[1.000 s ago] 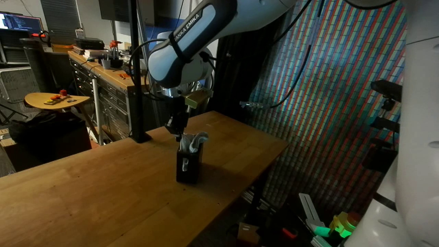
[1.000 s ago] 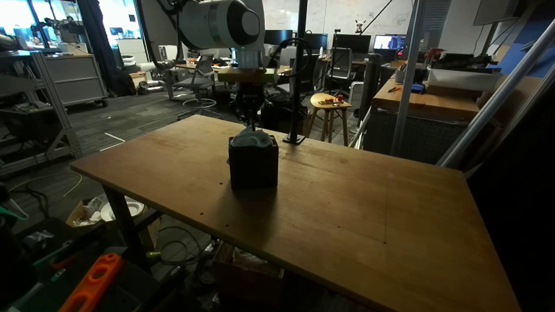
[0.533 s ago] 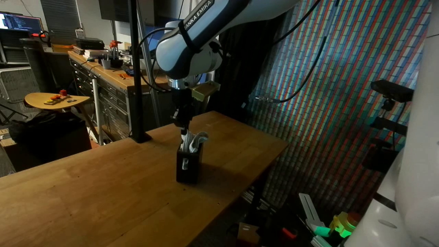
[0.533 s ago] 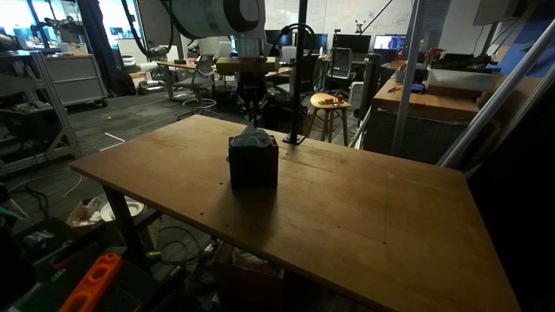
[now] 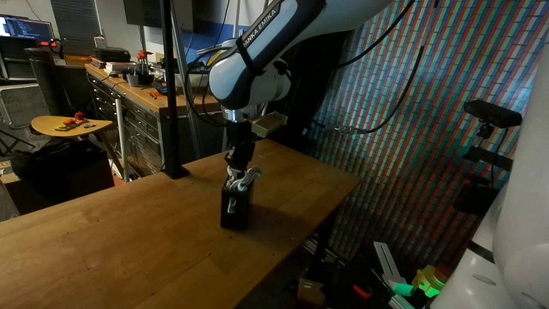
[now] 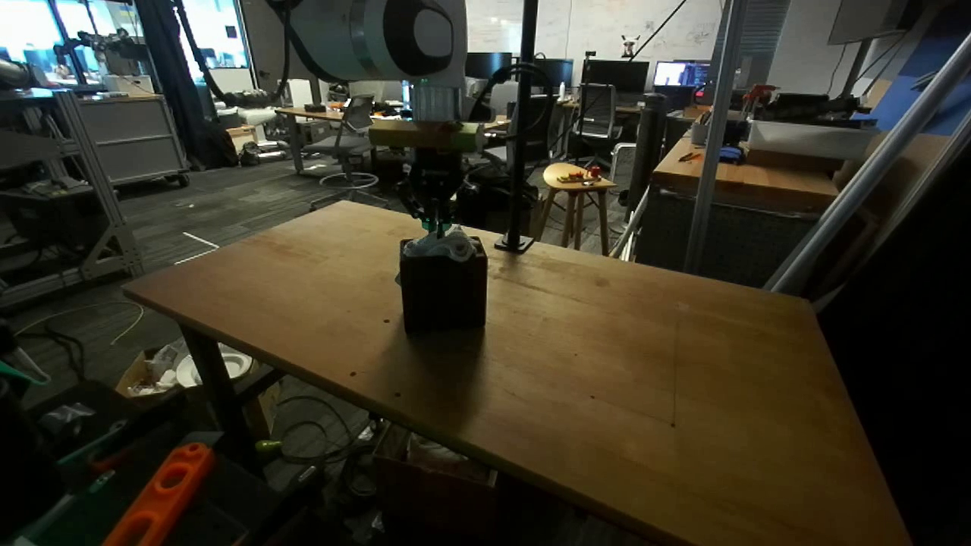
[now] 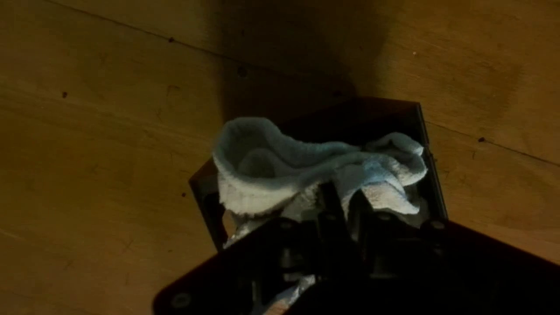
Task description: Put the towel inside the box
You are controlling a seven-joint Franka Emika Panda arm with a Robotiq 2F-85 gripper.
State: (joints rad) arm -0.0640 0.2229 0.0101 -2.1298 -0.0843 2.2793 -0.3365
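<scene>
Towel [image 7: 253,194] sits bunched in the mouth of the black box [image 6: 444,294] on the table [image 6: 607,341], folds poking above the rim. Gripper [image 7: 343,197] points down into it, fingers close together; whether they pinch any, I cannot tell
</scene>
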